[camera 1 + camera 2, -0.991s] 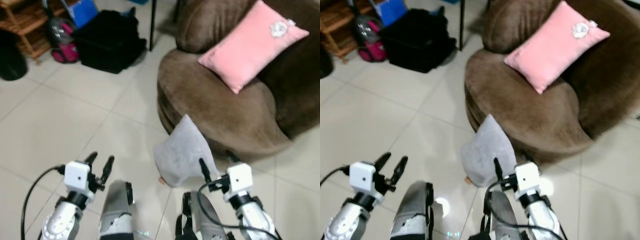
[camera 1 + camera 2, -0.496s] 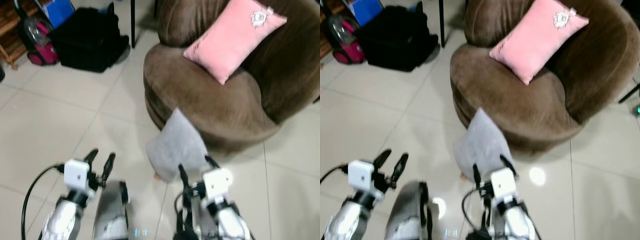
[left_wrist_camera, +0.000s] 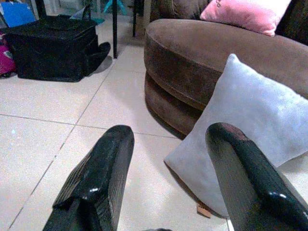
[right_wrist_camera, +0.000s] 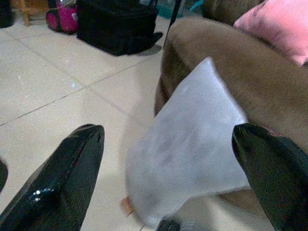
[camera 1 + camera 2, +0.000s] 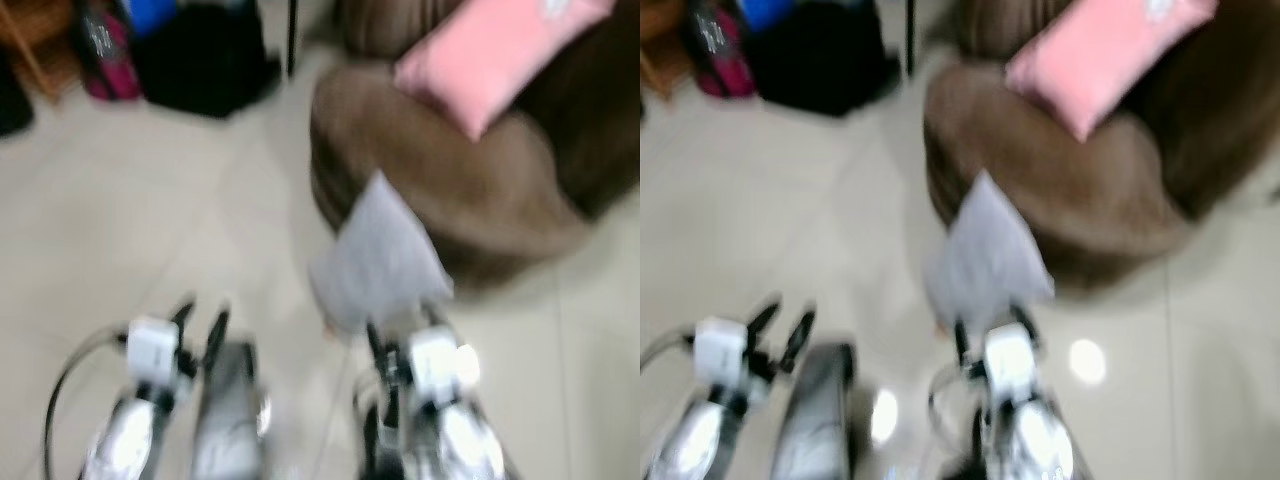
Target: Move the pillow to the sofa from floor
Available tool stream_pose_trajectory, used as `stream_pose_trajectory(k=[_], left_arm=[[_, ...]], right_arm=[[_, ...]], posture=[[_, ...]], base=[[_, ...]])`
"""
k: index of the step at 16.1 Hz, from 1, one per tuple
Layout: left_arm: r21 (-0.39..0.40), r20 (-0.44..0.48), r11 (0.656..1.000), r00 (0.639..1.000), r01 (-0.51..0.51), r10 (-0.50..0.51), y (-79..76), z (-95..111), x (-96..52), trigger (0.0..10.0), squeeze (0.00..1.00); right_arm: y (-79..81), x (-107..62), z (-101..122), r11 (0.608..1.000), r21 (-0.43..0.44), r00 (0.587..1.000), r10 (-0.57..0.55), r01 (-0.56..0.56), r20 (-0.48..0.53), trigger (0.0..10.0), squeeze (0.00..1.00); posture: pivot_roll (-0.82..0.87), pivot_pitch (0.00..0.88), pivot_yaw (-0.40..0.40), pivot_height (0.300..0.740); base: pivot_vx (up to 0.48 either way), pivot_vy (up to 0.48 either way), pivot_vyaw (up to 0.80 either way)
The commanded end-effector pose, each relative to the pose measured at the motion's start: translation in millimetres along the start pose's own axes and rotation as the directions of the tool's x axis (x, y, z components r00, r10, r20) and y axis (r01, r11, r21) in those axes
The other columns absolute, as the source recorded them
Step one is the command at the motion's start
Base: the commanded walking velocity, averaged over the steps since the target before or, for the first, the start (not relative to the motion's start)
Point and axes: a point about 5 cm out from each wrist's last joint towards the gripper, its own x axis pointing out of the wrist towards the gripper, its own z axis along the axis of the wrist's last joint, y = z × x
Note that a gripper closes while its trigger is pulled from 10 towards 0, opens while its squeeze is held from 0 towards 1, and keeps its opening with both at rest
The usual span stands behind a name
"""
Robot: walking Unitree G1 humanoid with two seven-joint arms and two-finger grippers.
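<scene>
At upper left sits a black bag [image 5: 205, 55]; the grey pillow [image 5: 378, 258] leans against the sofa [image 5: 450, 180], tiled floor [image 5: 150, 220] open, with the left gripper [image 3: 166, 180] and right gripper [image 4: 168, 178] both spread.

So the head views went blurry and the whole scene slid, which means the camera moved, not the stuff. The right gripper [image 5: 400, 325] sat closer under the grey pillow [image 5: 378, 258] than a second before, fingers spread wide, nothing held.

both claws [image 3: 166, 159] [image 4: 168, 159] low, fingers apart
</scene>
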Motion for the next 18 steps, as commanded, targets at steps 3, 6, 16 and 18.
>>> stream_pose_trajectory(k=[3,6,16,18], left_arm=[[-0.013,0.000,1.000,1.000,0.012,-0.012,-4.4,-0.1,-3.3,10.0,0.00],[0.036,0.040,0.999,0.999,0.030,-0.032,-2.0,8.2,-9.5,10.0,0.00],[0.126,0.163,0.991,0.985,0.034,-0.055,-2.6,36.3,48.6,10.0,0.00],[0.135,0.155,0.990,0.987,0.030,-0.051,-2.7,34.3,48.9,10.0,0.00]], right_arm=[[-30.2,1.6,-0.2,1.000,-0.020,1.000,-0.015,0.015,-0.002,10.0,0.00],[-52.6,-0.9,27.4,0.995,-0.076,0.989,-0.050,0.061,0.137,10.0,0.00],[-51.5,6.7,30.8,0.992,-0.084,0.986,-0.077,0.091,0.150,10.0,0.00],[-50.5,5.7,27.9,0.993,-0.083,0.987,-0.074,0.087,0.142,10.0,0.00]], posture=[[0.08,0.223,-0.065,0.504],[0.07,0.232,-0.066,0.504],[0.07,0.235,-0.066,0.494],[0.07,0.233,-0.065,0.479]], base=[[0.000,0.000,0.00],[0.000,0.000,0.00],[0.000,0.000,0.00],[0.000,0.000,0.00]])
